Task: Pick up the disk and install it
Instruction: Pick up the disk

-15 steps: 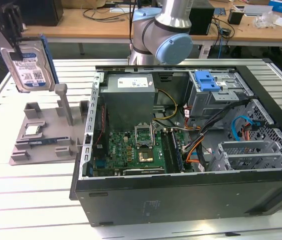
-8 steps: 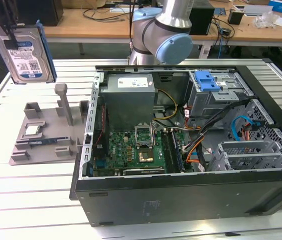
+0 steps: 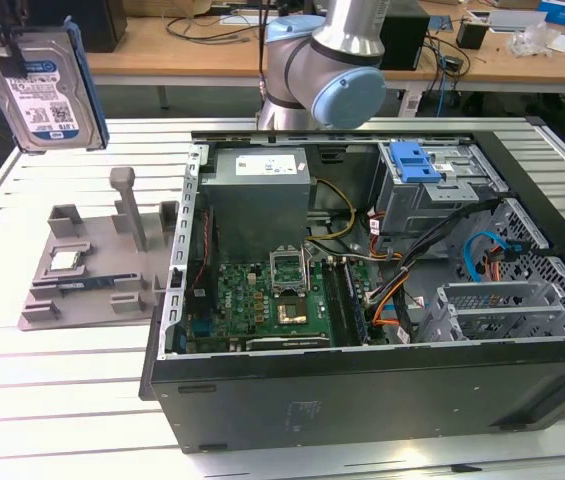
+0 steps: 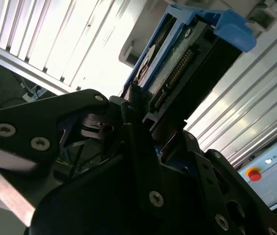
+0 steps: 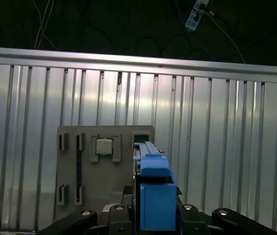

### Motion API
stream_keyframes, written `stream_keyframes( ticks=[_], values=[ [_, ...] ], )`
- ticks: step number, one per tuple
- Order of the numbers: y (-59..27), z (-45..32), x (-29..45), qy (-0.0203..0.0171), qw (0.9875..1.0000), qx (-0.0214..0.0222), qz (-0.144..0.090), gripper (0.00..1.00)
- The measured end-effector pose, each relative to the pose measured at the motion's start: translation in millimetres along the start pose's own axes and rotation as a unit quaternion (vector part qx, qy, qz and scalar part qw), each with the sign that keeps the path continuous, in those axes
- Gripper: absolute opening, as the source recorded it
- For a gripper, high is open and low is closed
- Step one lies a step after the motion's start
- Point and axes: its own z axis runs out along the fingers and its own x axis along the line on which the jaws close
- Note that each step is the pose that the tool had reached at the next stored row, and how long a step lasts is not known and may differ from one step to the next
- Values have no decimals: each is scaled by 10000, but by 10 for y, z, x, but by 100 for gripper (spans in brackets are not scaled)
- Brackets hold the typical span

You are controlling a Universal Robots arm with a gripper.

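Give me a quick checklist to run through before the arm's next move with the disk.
1. Grip: gripper shut on the disk: ok.
2. The disk apart from the grey fixture, raised off it: ok.
3. Blue carrier frame clipped on the disk: ok.
4. Computer case open on top: ok.
5. Slot in the drive cage free of cables: cannot tell.

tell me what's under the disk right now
The grey holder on the slatted table, with a small silver chip in one pocket. The disk hides the holder's edge directly beneath it.
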Motion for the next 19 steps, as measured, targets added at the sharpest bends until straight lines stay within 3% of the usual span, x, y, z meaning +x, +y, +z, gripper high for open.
stream_keyframes(
  ticks=[6, 9, 16, 19],
  values=[
    [7, -180, 1, 0, 10000, 1, 0, 37],
    [13, -316, 2, 0, 10000, 0, 0, 37],
    [21, -506, 3, 0, 10000, -1, 0, 37],
    [28, -650, 4, 0, 10000, 0, 0, 37]
  ],
)
